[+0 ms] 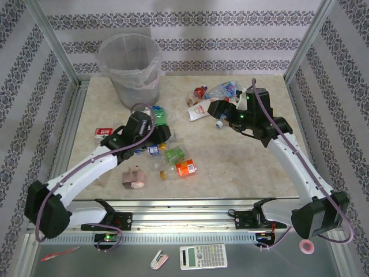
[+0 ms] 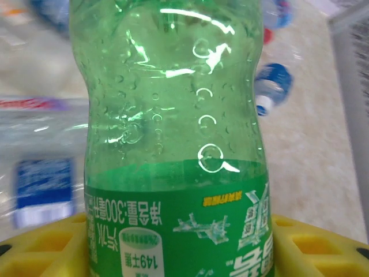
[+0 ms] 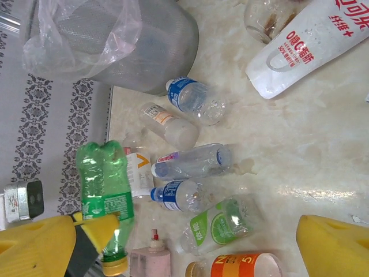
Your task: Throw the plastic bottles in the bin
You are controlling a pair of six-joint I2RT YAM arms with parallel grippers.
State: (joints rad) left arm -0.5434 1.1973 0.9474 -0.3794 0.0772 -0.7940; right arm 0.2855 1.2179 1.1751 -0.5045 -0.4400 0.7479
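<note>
Marbled beige tabletop (image 1: 242, 167), enclosed by patterned walls (image 1: 173, 23) and an aluminium frame (image 1: 55, 46).

Item 1: left gripper (image 1: 157, 122), pinched on a green bottle (image 2: 173, 115). In the left wrist view, yellow pads (image 2: 46, 242) are seen pressed against either side of its labelled end. The bottle is held near the bin (image 1: 135, 86), on its near side and not over the rim.

Item 2: right gripper (image 1: 222, 111), spread wide, with nothing held. Its yellow fingers (image 3: 334, 248) are seen far apart in the right wrist view.

Item 3: remaining plastic bottles (image 3: 190, 163), laid on the table in two groups. One group is found just beside the right gripper and includes a white-and-red-labelled bottle (image 1: 199, 111) and a blue-labelled bottle (image 1: 226, 89). The other is found between the arms, nearer than the left gripper. It includes a green-labelled bottle (image 1: 174, 154) and an orange-labelled bottle (image 1: 185, 168), placed just beside each other. A pink lumpy object (image 1: 134, 179) is set near this group, toward the near edge.

Item 4: bin, tall, translucent grey, lined with a clear bag folded over the rim, stood at the far left of the table.

Item 5: calculator (image 1: 203, 257) and pink tape roll (image 1: 308, 246), noted on the ledge in front of the arm bases.
</note>
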